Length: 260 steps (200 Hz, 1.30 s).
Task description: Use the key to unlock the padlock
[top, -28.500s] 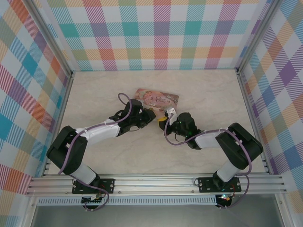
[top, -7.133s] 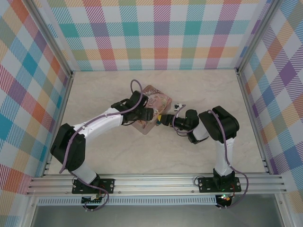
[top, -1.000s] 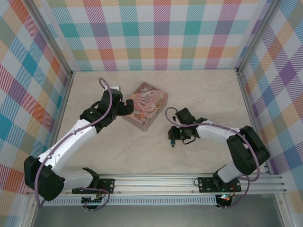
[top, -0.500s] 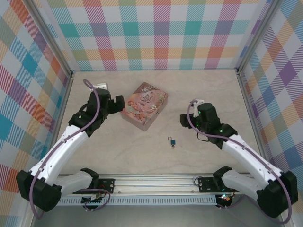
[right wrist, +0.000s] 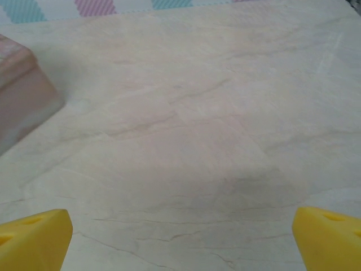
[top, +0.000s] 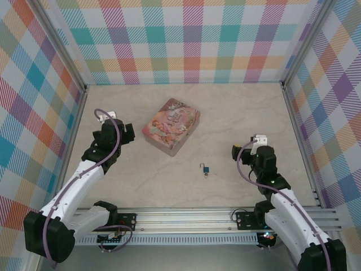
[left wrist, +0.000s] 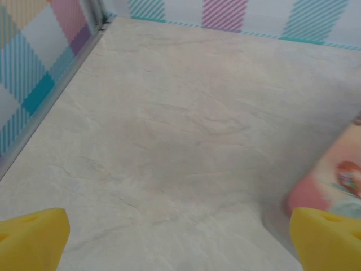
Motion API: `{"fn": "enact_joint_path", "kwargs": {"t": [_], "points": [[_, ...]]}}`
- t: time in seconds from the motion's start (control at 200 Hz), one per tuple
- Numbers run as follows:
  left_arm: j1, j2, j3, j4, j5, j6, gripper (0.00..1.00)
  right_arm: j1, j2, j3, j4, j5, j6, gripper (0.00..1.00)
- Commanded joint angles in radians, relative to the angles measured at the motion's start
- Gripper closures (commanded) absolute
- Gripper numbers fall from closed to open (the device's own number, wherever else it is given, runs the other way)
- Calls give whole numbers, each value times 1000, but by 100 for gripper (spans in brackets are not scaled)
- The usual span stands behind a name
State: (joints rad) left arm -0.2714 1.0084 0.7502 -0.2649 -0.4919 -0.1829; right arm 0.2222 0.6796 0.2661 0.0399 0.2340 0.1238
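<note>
The tiny teal padlock [top: 206,169] lies on the table, in front of the pink tin, its thin silver shackle pointing to the far left. A small dark bit at its near end looks like the key [top: 207,174], too small to be sure. My left gripper [top: 126,134] hangs open left of the tin, its yellow fingertips [left wrist: 34,237] wide apart over bare table. My right gripper [top: 237,152] is open right of the padlock and well apart from it. Nothing lies between its yellow fingertips [right wrist: 330,237].
The pink illustrated tin [top: 171,126] sits closed at mid-table. Its corner shows at the right edge of the left wrist view [left wrist: 338,180] and at the left edge of the right wrist view [right wrist: 22,96]. Checked walls [top: 192,39] enclose three sides.
The right gripper has let go of the padlock and drawn back to the right. The left gripper has backed away from the tin to the left. The padlock stays put.
</note>
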Motion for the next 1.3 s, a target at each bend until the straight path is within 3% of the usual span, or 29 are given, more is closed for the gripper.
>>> {"fn": "enact_joint_path", "kwargs": {"t": [0.0,0.07,0.235,0.525,0.64,0.87,1.03,1.085,1.295], "points": [[62,-18,-104,204,2,59,0,-57,48,-33,190,-39,-37,0],[85,9,-168,299,61,107,0,-92,124,-61,273,-78,-41,0],[96,91,-224,369,3,111,0,-142,286,-65,473,-164,-67,0],[123,225,-353,671,83,151,0,-209,579,21,721,-319,-29,0],[127,264,-357,745,125,181,0,-214,608,81,633,-333,-32,0],[137,364,-392,1016,241,238,0,-230,608,70,656,-401,-41,0],[150,575,-428,1301,285,237,0,-230,588,43,688,-391,-40,0],[152,535,-408,1196,302,231,0,-231,582,33,697,-382,-36,0],[195,559,-333,1086,371,205,0,-230,554,56,601,-354,-33,0]]}}
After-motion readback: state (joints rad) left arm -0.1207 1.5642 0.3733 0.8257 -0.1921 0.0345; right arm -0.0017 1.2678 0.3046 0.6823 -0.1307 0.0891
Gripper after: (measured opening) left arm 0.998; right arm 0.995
